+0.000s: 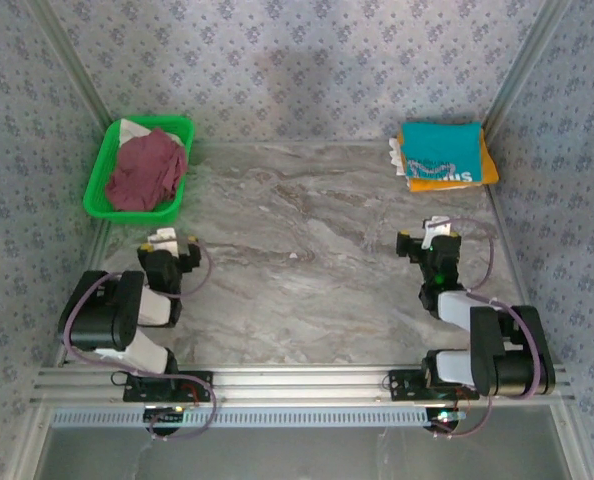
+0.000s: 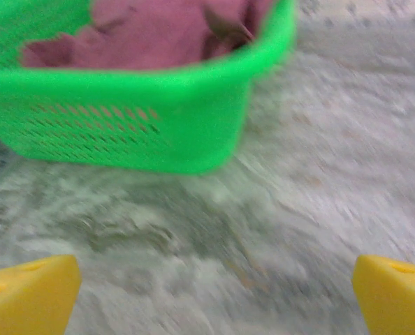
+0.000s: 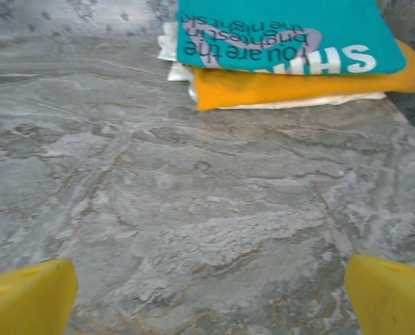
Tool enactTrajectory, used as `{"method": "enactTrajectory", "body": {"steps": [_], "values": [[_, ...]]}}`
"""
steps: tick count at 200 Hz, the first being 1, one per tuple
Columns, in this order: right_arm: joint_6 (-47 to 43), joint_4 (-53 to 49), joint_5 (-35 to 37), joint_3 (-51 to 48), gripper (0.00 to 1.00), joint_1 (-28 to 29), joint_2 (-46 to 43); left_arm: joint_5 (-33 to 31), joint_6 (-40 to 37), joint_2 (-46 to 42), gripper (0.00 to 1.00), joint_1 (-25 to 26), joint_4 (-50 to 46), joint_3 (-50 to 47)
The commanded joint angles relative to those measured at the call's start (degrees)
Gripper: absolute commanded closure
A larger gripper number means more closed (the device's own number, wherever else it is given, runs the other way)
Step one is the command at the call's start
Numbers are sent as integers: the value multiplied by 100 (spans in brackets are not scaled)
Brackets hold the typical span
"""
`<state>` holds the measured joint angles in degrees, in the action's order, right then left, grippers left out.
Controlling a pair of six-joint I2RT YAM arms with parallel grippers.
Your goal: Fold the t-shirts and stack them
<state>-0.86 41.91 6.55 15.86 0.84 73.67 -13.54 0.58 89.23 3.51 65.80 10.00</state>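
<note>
A folded teal t-shirt (image 1: 439,148) with white print tops a stack at the back right, over an orange-yellow t-shirt (image 1: 485,172) and a white one beneath. In the right wrist view the teal t-shirt (image 3: 277,31) and the orange-yellow t-shirt (image 3: 291,85) lie ahead of my open right gripper (image 3: 211,293), well apart from it. A crumpled maroon t-shirt (image 1: 145,170) fills the green basket (image 1: 104,160) at the back left. My left gripper (image 2: 214,296) is open over bare table, with the maroon t-shirt (image 2: 151,31) in the basket (image 2: 137,125) just ahead.
The marble table (image 1: 307,260) spreads between the arms. Patterned walls and metal rails close the table in on the left, right and back. The left arm (image 1: 167,255) sits near the front left, the right arm (image 1: 435,250) near the front right.
</note>
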Motion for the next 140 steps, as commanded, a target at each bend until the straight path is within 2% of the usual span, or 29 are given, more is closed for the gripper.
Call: {"method": "enactTrajectory", "body": {"steps": [1,8,24,44,56,66,90,140], "values": [[-15,350,-424,-5,0,-152,-11,307,-299,-198,0,100,-390,483],[-98,423,-543,20,0,-224,130,420,-238,-205,0,15,-1134,882],[-35,1325,-686,-36,0,-324,901,638,122,-149,0,-329,-1901,1338],[-173,996,-834,360,0,-265,1336,728,178,-139,0,-403,-1839,1330],[-50,312,-677,705,0,-306,1352,721,179,-143,0,-402,-1858,1328],[22,510,-776,652,0,-404,1379,721,168,-139,0,-400,-1821,1323],[-80,507,-366,621,0,-207,1355,723,176,-143,0,-400,-1836,1327],[-21,404,-612,686,0,-317,1365,722,178,-142,0,-395,-1838,1329]]}}
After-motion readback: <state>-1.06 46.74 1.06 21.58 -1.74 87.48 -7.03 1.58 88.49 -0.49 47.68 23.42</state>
